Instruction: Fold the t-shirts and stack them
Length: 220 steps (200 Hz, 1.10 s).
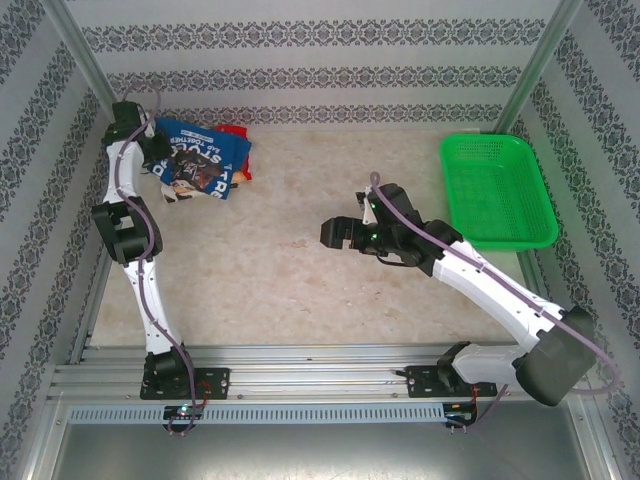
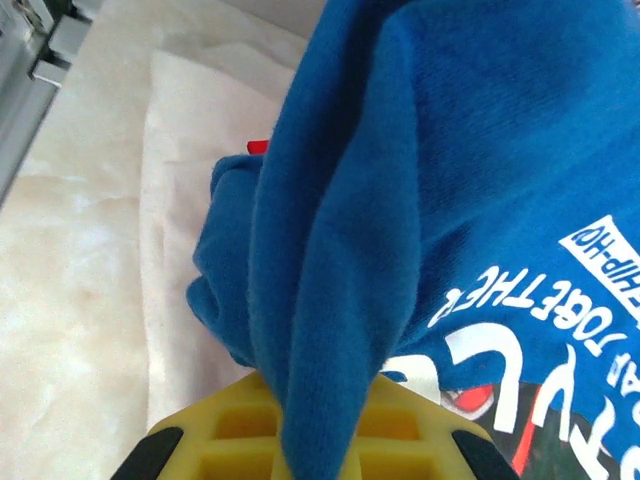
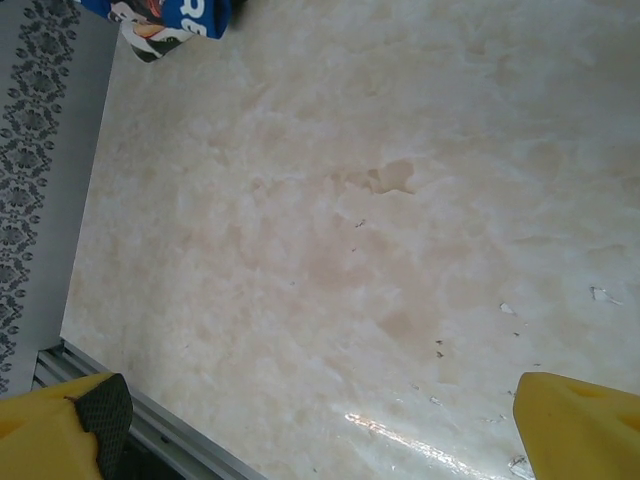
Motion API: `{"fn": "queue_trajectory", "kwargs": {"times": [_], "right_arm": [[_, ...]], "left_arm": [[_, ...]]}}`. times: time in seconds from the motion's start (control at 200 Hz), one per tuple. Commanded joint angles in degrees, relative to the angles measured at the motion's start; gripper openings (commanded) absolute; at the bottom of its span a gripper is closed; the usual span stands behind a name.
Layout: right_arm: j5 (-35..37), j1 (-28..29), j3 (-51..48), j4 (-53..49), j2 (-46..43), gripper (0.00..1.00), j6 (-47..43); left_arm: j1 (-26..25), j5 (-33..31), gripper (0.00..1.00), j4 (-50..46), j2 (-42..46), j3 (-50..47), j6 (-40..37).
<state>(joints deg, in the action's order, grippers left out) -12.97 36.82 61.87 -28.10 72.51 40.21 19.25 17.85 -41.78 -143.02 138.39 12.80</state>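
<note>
The royal-blue t-shirt [image 1: 200, 162] with white lettering lies bunched at the table's far left corner. An edge of the red t-shirt [image 1: 235, 132] pokes out behind it. My left gripper [image 1: 152, 140] is at the blue shirt's left side. In the left wrist view a thick fold of the blue t-shirt [image 2: 400, 200] runs down between the yellow fingers [image 2: 215, 425], so the left gripper [image 2: 315, 440] is shut on it. A sliver of red [image 2: 257, 147] shows beyond the fold. My right gripper [image 1: 335, 233] hovers over the mid-table, open, its fingers [image 3: 60, 425] wide apart with nothing between them.
A green mesh basket [image 1: 497, 190] sits at the right side of the table, beside the right arm. The beige marble tabletop [image 3: 350, 200] stretches under the right gripper [image 3: 320, 430]. Patterned walls close in the left, back and right. The metal rail [image 1: 320, 360] runs along the near edge.
</note>
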Motion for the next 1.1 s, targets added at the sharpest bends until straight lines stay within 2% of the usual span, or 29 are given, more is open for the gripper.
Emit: {"fn": "queue_trajectory", "kwargs": {"times": [0.0, 0.095, 0.17, 0.26, 0.29, 0.335, 0.445, 0.555, 0.694, 0.784, 0.879, 1.024, 1.094], "right_arm": [[1.3, 1.2, 2.3, -0.4, 1.4, 0.98, -0.1], [1.4, 2.1, 3.2, 0.0, 2.5, 0.98, -0.4], [1.5, 2.5, 3.8, 0.1, 3.3, 0.98, -0.5], [1.7, 2.9, 4.0, 0.8, 3.6, 0.98, -0.4], [2.0, 3.0, 4.2, 0.7, 3.7, 0.98, -0.5], [3.2, 3.0, 4.5, -0.7, 3.6, 0.98, -0.7], [6.2, 3.0, 4.4, -3.1, 1.7, 0.98, -2.7], [9.9, 1.9, 2.8, -5.3, -2.5, 0.98, -5.0], [12.1, -3.8, -1.3, -9.7, -10.2, 0.98, -8.5], [19.9, -8.0, -5.1, -12.2, -17.3, 0.98, -10.9], [31.1, -11.5, -11.9, -9.5, -25.4, 0.98, -12.8], [38.6, -16.4, -24.5, 1.5, -31.3, 0.98, -20.6], [41.1, -17.0, -29.6, 9.7, -31.5, 0.98, -26.9]], "left_arm": [[1.1, 2.2, 0.01, 3.6, -1.4, -1.3, 5.1], [1.9, 4.7, 0.15, 5.8, -1.1, -3.0, 7.7], [3.1, 6.7, 0.48, 8.1, -0.5, -5.4, 11.6], [4.1, 5.9, 0.67, 8.1, 1.0, -7.3, 12.9], [4.6, 5.1, 0.87, 7.7, 1.8, -7.8, 13.0], [5.6, 3.8, 0.99, 6.8, 3.2, -8.0, 13.5], [8.5, 1.0, 1.0, 4.9, 8.7, -8.0, 12.6], [11.2, 1.5, 1.0, 4.3, 15.1, -10.1, 12.3], [11.7, 4.0, 1.0, 8.0, 25.9, -20.7, 10.4], [10.2, 7.9, 1.0, 16.2, 37.3, -36.5, 8.4], [5.4, 6.6, 1.0, 25.0, 51.6, -56.0, 2.8], [-3.1, 2.4, 1.0, 34.8, 69.8, -81.8, -0.3], [-5.7, 0.2, 1.0, 43.9, 76.7, -94.8, -0.9]]}}
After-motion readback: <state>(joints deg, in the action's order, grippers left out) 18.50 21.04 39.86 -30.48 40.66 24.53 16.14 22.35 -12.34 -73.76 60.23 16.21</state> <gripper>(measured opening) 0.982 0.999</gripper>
